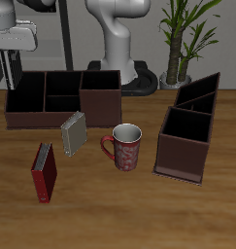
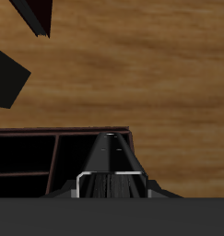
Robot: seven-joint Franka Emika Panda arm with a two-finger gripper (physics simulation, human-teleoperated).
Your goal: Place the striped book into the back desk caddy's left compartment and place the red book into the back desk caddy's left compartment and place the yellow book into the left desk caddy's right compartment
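Exterior view: the gripper hangs above the end of the back desk caddy farthest from the mug, and the striped book shows between the jaws. The jaws are closed on it. The yellow book stands upright on the worktop, just in front of the back desk caddy and beside the mug. The red book stands nearer the table's front edge, apart from the yellow book. The left desk caddy sits on the other side of the mug, at an angle. The yellow book is seen in this view. Wrist view: the divided interior of the back desk caddy lies below the camera, with bare worktop beyond it. A dark wedge with a pale frame fills the centre; its identity cannot be determined, and the jaws are closed here too. Procedure, as a judgement: 2 books remain outside the back desk caddy, so the likely step is a placing of the held striped book. Lower the jaws with the book into the left compartment. Approach from above, align the book with the compartment, and keep clear of the mug.
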